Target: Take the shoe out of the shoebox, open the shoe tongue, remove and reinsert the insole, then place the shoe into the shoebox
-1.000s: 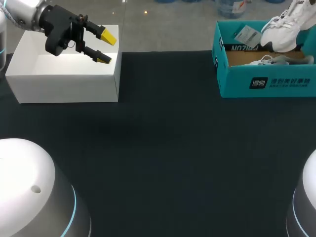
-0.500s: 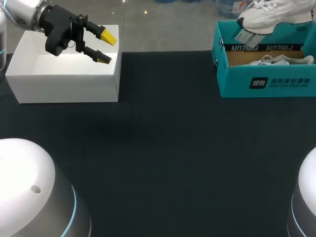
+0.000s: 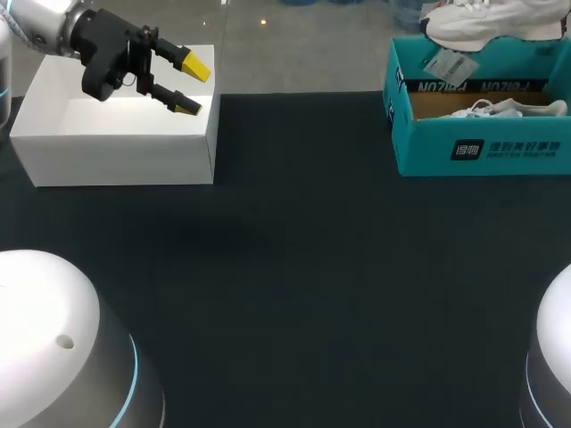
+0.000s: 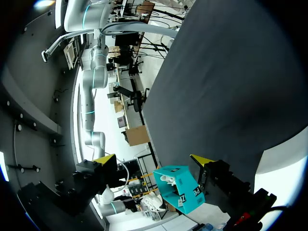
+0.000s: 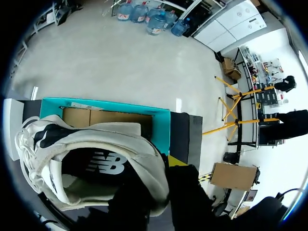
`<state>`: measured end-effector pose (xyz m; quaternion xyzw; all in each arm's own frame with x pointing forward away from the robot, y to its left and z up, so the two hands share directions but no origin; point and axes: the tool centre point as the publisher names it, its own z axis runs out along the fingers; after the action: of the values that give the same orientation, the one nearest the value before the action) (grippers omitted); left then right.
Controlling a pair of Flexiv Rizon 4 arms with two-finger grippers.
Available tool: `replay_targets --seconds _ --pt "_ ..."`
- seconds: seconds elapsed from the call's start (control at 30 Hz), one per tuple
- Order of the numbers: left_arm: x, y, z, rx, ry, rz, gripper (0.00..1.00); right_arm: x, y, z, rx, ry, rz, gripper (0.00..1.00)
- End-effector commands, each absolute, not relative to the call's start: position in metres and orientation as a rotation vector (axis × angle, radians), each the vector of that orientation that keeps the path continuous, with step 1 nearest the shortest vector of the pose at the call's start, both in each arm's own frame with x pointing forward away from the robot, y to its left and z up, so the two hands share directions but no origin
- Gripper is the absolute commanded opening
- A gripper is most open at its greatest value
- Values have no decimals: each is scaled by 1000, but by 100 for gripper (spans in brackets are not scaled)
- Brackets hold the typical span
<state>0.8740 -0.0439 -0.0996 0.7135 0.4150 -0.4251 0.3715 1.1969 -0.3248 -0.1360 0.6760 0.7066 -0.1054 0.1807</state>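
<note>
- Shifted since a second ago: shoe (image 3: 486,22), a white trainer, is higher and nearer the left edge of the table (image 3: 312,267). It hangs clear above the teal shoebox (image 3: 482,147) at the far right corner.
- Handling, judged: light, with a soft upper and a stiffer sole. The padded heel collar is the soundest hold.
- Hold: right gripper (image 5: 161,187) clamped on that collar, one finger inside.
- In shoebox: second shoe (image 3: 513,109).
- Idle: left gripper (image 3: 191,86), fingers spread and empty, above white box (image 3: 116,152) at far left corner.

The left arm (image 3: 36,20) was silver-white, ending in a black, blocky left gripper (image 3: 192,86) with bright yellow wedge tips. Two rounded white housings (image 3: 53,330) each wore a thin light-blue glowing ring. The right gripper (image 5: 163,173) was black too, one yellow tip showing.
</note>
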Motion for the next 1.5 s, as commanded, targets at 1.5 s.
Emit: replay_targets --seconds 1.5 --pt "875 -44 -99 1834 1063 -1090 100 1203 -356 -263 2065 1816 -384 0"
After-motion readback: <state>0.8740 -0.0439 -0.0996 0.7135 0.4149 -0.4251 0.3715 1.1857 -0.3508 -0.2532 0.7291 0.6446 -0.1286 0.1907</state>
